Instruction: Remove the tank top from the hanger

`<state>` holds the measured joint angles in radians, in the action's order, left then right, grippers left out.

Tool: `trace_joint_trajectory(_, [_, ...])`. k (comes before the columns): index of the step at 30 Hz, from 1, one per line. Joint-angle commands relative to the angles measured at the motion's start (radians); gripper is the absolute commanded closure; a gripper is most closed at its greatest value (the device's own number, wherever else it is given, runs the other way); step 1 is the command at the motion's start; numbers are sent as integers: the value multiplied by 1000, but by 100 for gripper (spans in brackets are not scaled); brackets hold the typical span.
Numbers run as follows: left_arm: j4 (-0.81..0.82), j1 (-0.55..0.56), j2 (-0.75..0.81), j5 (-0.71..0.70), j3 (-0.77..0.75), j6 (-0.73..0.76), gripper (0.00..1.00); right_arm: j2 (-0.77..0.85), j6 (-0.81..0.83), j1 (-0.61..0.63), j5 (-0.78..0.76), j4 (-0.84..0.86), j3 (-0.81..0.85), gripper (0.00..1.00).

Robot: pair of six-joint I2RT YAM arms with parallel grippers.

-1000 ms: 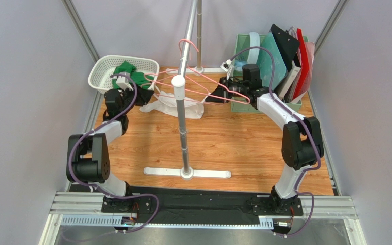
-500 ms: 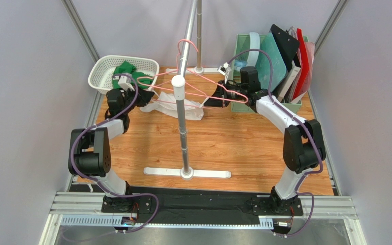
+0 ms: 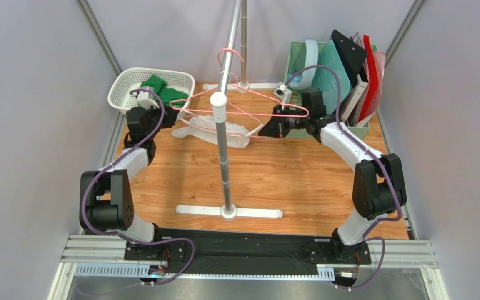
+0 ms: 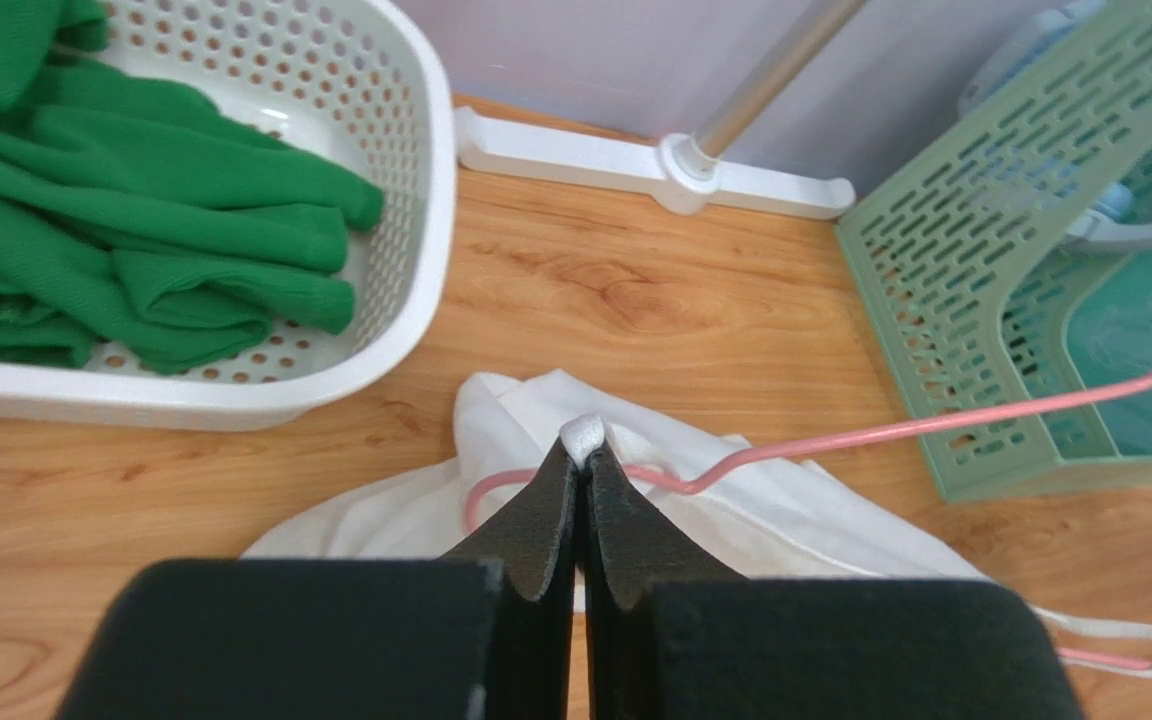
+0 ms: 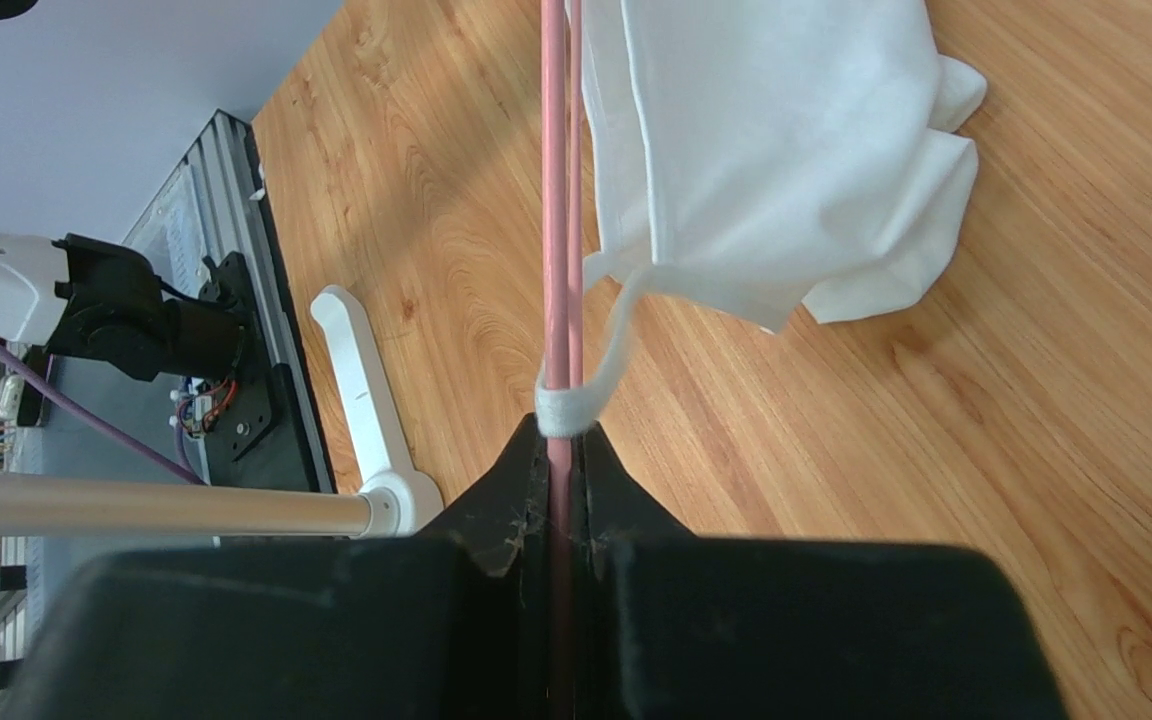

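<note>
And here the left gripper (image 4: pixel 584 459) is seen pressed fully together at the lower centre of its wrist view. A small tuft of white cloth is nipped at the very tips, so the tank top (image 4: pixel 748 518) is judged to be held, though only by a thin fold. The right gripper (image 5: pixel 557 483) is clamped tight on the pink hanger (image 5: pixel 555 225), whose wire runs straight up the middle of that frame. One shoulder strap (image 5: pixel 569 410) is looped round the wire just above the jaws, and the rest of the garment is draped toward the upper right. From above, the tank top (image 3: pixel 214 128) is found at the centre of the picture, between the two grippers, part of it lying on the wooden table (image 3: pixel 286 175), with the hanger (image 3: pixel 249 107) threaded through it. The step in hand is taken to be the drawing of cloth off one hanger arm. It is best done with the hanger held steady while the cloth is pulled toward the left of the overhead frame, along the wire rather than across it (a pull across it would only tighten the strap). Such a thin pinch could be lost under a sharp tug, so a slow draw is advised. The strap beside the right jaws will have to be slid off the wire end afterwards, and the rack pole (image 3: pixel 224 150) should be avoided.
</note>
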<state>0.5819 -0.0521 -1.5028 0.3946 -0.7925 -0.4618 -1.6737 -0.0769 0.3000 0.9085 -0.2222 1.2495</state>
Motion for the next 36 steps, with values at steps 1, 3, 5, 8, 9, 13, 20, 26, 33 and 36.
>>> trace_joint_trajectory(1, [-134, -15, -26, -117, -63, 8, 100, 49, 5, -50, 81, 83, -25, 100])
trace_joint_trajectory(3, [-159, -31, -72, -96, -83, -18, 100, 51, 0, -50, 116, 92, -28, 100])
trace_joint_trajectory(5, [-130, -43, -91, -59, -85, -46, 100, 55, -18, -48, 153, 122, -36, 100])
trace_joint_trajectory(8, [-116, -42, -97, -48, -83, -52, 100, 72, -5, -52, 165, 123, -45, 100])
trace_joint_trajectory(9, [-114, -43, -97, -48, -83, -55, 100, 75, 2, -52, 170, 118, -45, 100])
trace_joint_trajectory(13, [-131, -43, -109, -80, -91, -55, 100, 75, -1, -53, 207, 116, -42, 100])
trace_joint_trajectory(20, [-99, -41, -135, -19, -91, -80, 100, 83, -133, -59, 146, 272, -59, 100])
trace_joint_trajectory(26, [25, 15, -142, 26, 12, -164, 100, 14, -434, -35, -51, 602, -53, 100])
trace_joint_trajectory(33, [350, 38, -198, 111, 174, -418, 100, -86, -463, 22, -131, 598, 73, 100])
trace_joint_trajectory(36, [571, 49, -278, 96, 234, -562, 100, -116, -466, 39, -125, 603, 100, 100])
